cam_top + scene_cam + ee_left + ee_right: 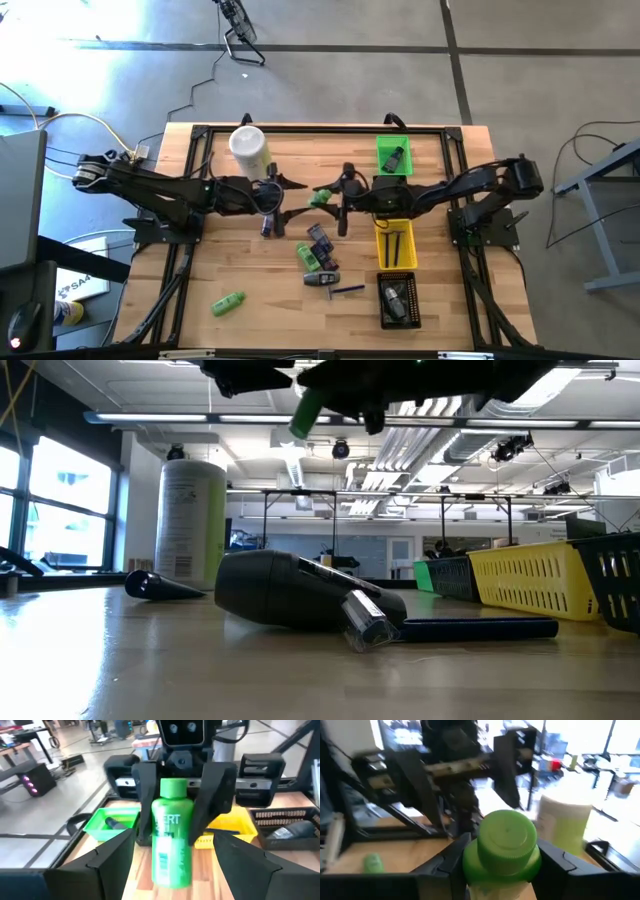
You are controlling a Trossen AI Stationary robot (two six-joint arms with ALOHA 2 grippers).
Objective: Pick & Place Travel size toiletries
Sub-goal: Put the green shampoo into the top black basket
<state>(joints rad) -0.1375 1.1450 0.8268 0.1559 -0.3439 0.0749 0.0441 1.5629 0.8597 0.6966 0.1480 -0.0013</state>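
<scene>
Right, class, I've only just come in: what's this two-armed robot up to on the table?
It is sorting travel toiletries into bins. Above the middle of the table, the right gripper is shut on a green mini bottle, holding it in the air. The left gripper sits just opposite with its fingers open on either side of the bottle, so this looks like a hand-over between arms. More tubes and bottles lie on the table; the green bin, yellow bin and black bin each hold something.

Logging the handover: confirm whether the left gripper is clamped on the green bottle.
No: in the left wrist view the left gripper's fingers stand apart from the green bottle, which the right gripper holds.
</scene>
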